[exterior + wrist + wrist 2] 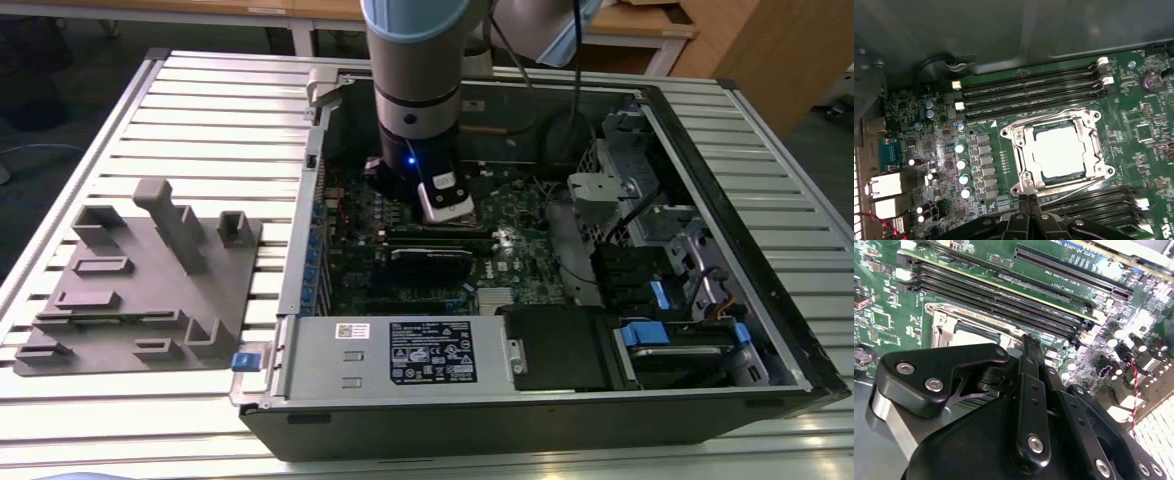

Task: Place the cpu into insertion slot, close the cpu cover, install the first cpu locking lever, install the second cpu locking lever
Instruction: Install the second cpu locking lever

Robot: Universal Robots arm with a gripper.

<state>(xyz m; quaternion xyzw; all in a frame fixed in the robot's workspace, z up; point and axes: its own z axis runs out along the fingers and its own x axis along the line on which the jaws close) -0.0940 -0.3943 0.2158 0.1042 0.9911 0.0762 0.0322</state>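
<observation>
1. Arm (416, 80) comes straight down from the top centre of the exterior view into the open computer case (747, 240), its wrist upright over the green motherboard (514, 215).
2. Jaws (1029, 200) sit at the bottom centre of the first wrist view, pressed together into one narrow tip, nothing pinched between them.
3. That tip is right at the lower edge of the insertion slot (1089, 162), touching or just shy of its metal frame; I can't tell which.
4. Inside, the cpu (1060, 150) lies flat, silver top up, and the cpu cover (1024, 152) is down around it.
5. Memory slots (1029, 92) run above and below the socket in that view.
6. Second wrist view: the black linkage fills the lower half, hiding most of the socket.
7. Left in the exterior view, a grey fixture tray (147, 280) rests on the slatted table (200, 120), close beside the case.
</observation>
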